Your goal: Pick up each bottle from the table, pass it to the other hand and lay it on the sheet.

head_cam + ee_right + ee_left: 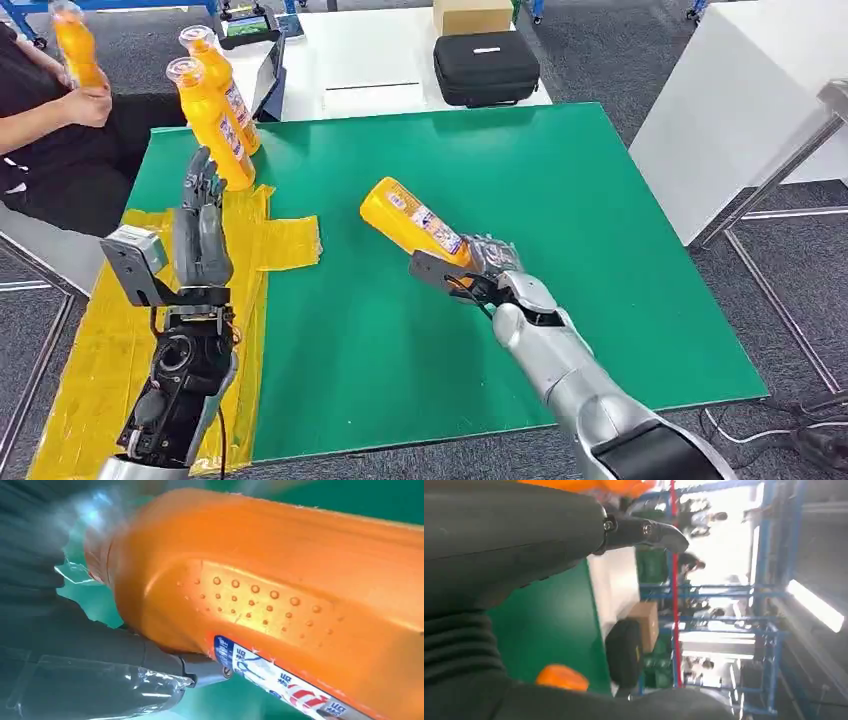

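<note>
Right hand (pixel 487 268) grips the orange bottle (pixel 413 221) mid-frame, tilted toward the left hand (pixel 200 215), whose fingers are spread, seemingly ready to receive.

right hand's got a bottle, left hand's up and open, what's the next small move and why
Probably swing the right hand leftward to bring the bottle toward the left hand. The bottle is gripped near its cap end, tilted above the green table, its base pointing toward the left hand, which waits with fingers apart over the yellow sheet. A wide gap separates them, so the handover needs closing first.
</note>
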You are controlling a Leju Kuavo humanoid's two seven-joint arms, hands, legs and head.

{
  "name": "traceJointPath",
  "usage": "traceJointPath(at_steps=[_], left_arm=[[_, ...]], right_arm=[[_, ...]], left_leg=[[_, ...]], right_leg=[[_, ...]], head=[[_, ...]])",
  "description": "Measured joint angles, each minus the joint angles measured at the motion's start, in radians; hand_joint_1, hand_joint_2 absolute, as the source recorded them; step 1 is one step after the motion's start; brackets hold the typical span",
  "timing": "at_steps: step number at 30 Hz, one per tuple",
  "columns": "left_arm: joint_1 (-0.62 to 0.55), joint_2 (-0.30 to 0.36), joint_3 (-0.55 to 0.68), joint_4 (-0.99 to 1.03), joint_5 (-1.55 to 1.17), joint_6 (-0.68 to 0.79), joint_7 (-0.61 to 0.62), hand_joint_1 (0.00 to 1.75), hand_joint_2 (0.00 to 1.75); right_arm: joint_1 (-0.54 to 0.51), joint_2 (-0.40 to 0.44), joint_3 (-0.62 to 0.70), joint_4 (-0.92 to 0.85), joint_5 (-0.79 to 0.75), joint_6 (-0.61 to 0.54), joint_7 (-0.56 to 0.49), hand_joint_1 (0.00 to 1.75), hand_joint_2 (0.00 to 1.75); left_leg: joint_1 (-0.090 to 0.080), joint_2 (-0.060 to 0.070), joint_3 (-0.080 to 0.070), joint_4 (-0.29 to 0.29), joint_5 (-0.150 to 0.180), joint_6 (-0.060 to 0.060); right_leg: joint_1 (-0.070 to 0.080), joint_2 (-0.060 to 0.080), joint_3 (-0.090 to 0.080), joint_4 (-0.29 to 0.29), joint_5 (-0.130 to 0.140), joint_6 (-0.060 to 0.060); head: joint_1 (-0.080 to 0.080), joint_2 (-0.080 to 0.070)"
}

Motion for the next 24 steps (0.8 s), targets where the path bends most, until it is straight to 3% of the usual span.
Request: traceJointPath(at_steps=[5,13,15,24], left_arm=[[-0.027,0.001,0.033,0.114,0.15,-0.097,0.058,0.0,1.75],[-0.039,0.001,0.046,0.161,0.188,-0.113,0.072,0.0,1.75],[-0.058,0.003,0.084,0.305,0.307,-0.172,0.098,0.0,1.75],[-0.07,0.004,0.098,0.381,0.327,-0.17,0.103,0.0,1.75]], right_arm=[[0.033,-0.011,0.008,-0.075,-0.013,-0.023,0.018,1.75,1.75],[0.049,-0.019,0.016,-0.111,-0.015,-0.031,0.023,1.75,1.75],[0.092,-0.032,0.044,-0.234,-0.019,-0.032,0.042,1.75,1.75],[0.112,-0.04,0.063,-0.309,-0.023,-0.032,0.047,1.75,1.75]], left_leg=[[0.0,0.0,0.0,0.0,0.0,0.0],[0.0,0.0,0.0,0.0,0.0,0.0],[0.0,0.001,-0.001,0.0,0.0,0.0],[0.0,0.0,-0.002,0.0,0.0,0.0]], right_leg=[[0.0,0.0,-0.001,0.0,0.0,0.0],[0.0,0.0,-0.001,0.0,0.0,0.0],[0.0,0.0,-0.002,0.0,0.0,0.0],[0.0,0.0,-0.002,0.0,0.0,0.0]], head=[[0.0,0.0],[0.0,0.0],[0.0,0.0],[0.0,0.0]])
